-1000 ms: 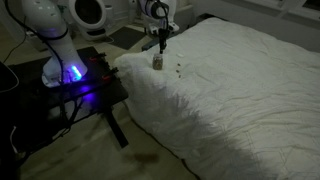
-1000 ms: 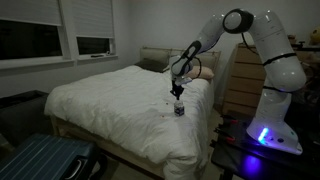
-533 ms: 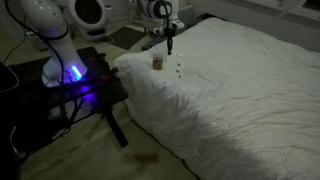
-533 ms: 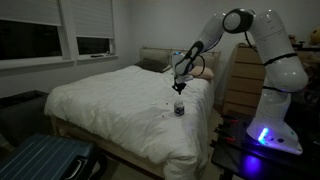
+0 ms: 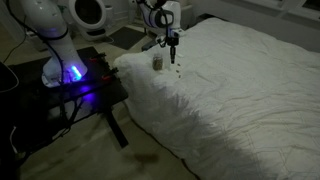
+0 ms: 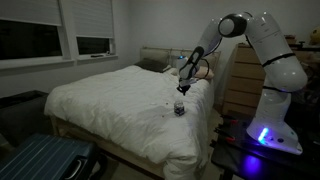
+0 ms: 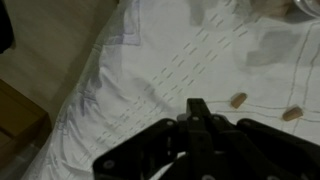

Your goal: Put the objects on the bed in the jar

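The jar [image 5: 157, 62] [image 6: 180, 108] stands upright on the white quilted bed [image 5: 240, 90] [image 6: 110, 110] near its edge. Two small brown objects [image 7: 238, 100] [image 7: 291, 113] lie on the cover to the right of my fingertips in the wrist view, and show as tiny specks [image 5: 178, 69] beside the jar. My gripper [image 5: 172, 43] [image 6: 184, 86] [image 7: 197, 103] hangs above the cover, off to the side of the jar and short of the specks. Its jaws are shut together, with nothing visible between them. A greyish rim [image 7: 303, 8] at the wrist view's top corner may be the jar.
The robot base with a blue light [image 5: 72, 72] [image 6: 262, 135] sits on a dark stand [image 5: 95, 95] against the bed's side. A wooden dresser [image 6: 240, 80], pillows at the headboard [image 6: 155, 60] and a ribbed suitcase [image 6: 45, 160] surround the bed.
The gripper has moved sideways from right above the jar towards the loose specks beside it. It has stayed shut. The jar has not moved.
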Controlling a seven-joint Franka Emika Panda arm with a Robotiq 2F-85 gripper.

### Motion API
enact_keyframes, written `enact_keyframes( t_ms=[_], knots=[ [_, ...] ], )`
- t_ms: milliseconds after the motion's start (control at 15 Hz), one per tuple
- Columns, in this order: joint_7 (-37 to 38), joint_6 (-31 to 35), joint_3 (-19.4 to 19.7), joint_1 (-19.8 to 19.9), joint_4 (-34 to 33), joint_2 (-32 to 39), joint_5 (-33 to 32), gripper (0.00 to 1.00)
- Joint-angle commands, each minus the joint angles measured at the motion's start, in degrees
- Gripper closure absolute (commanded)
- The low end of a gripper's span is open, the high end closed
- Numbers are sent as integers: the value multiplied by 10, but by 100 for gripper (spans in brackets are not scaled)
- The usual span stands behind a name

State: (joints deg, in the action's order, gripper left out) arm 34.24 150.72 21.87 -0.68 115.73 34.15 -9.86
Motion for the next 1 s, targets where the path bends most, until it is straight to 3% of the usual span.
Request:
enact_keyframes(
  t_ms=[0,200,667,933],
  knots=[
    [-6,45,15,6,-16,45,-4,76],
    [-36,66,28,12,-41,74,-1,51],
    [-146,53,5,60,-140,127,14,1],
    [-175,44,-31,86,-186,160,35,0]
  ],
)
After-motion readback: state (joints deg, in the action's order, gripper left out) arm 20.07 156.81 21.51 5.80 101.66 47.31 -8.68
